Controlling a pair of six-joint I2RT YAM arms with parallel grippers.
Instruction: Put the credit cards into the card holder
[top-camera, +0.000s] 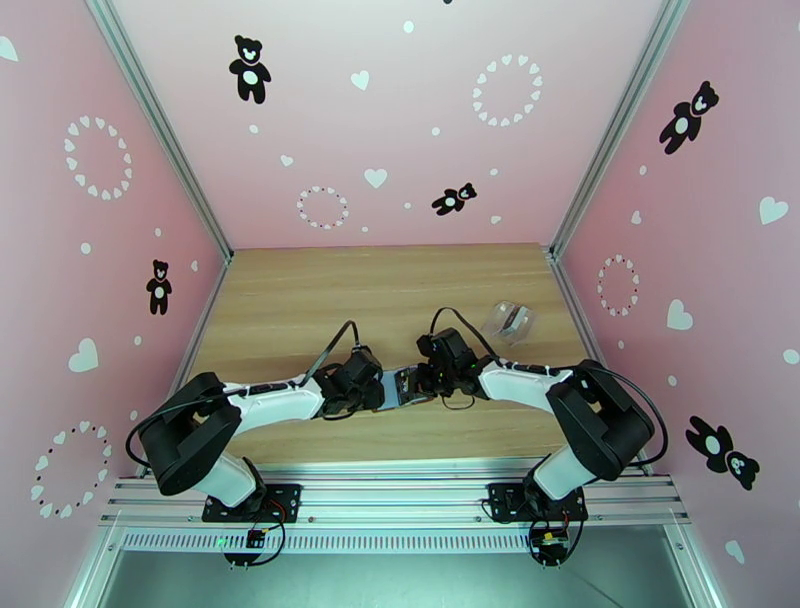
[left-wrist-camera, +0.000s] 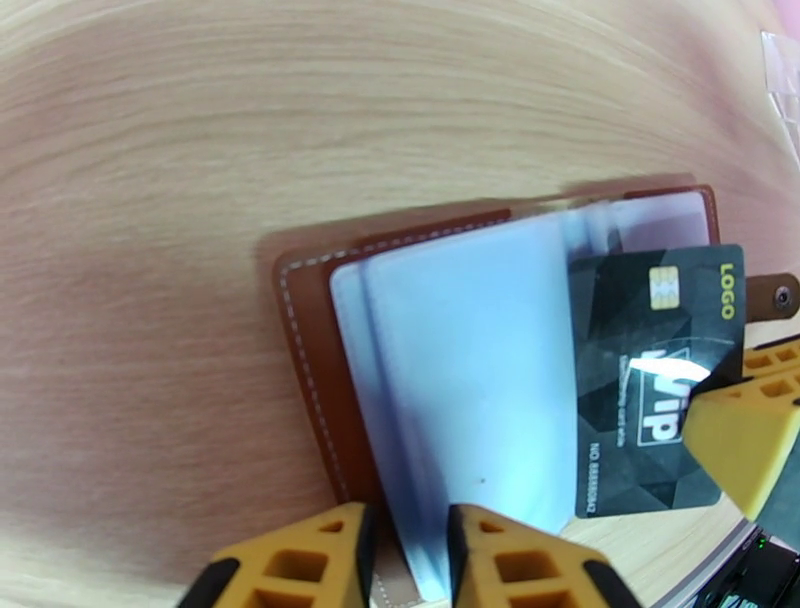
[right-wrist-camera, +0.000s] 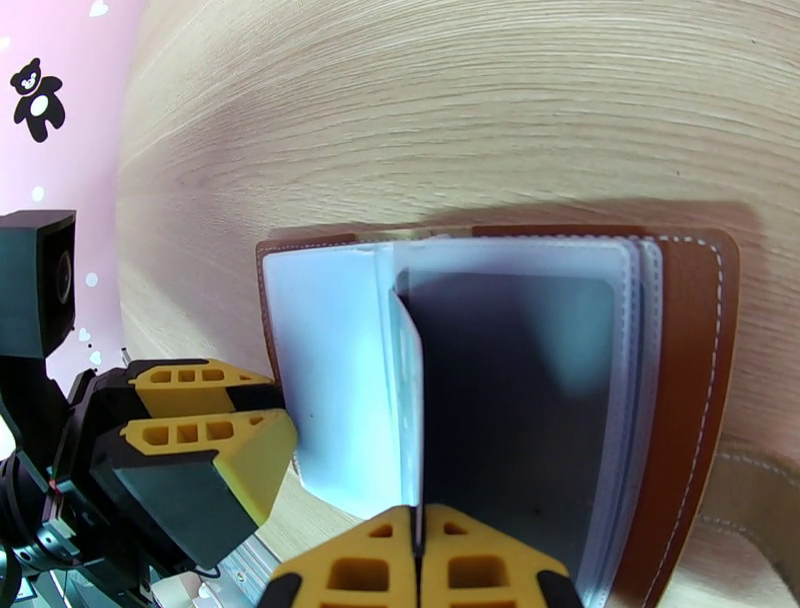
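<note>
Where the two arms meet, close to the middle of the near edge of the pale wooden worktop (top-camera: 300, 300), lies a small brown leather-look folding card holder (left-wrist-camera: 305, 350) with white stitching and a snap tab. It is open and flat, its hazy see-through pocket leaves fanned from a spine running from near edge to far edge. On its right-hand half is one thin black rectangular credit card (left-wrist-camera: 640, 400) with a gold chip, yellow "LOGO" and white "VIP" lettering, long axis parallel to the spine. Glare crosses it, and it is not yet fully seated in a pocket. The right gripper (right-wrist-camera: 417, 525) is the nearer to the card, which is held upright between its tips. Its jaws are closed to a hairline with the card, seen edge-on, running into the seam, and one yellow finger (left-wrist-camera: 745, 440) overlaps the card's right edge. The left gripper (left-wrist-camera: 410, 545), at the holder's near left corner, has its jaws partly open over the left-hand edge. Seating the card probably depends on keeping its long edges parallel to the spine. A clear plastic case (top-camera: 508, 318) lies toward the right edge, well apart.
</note>
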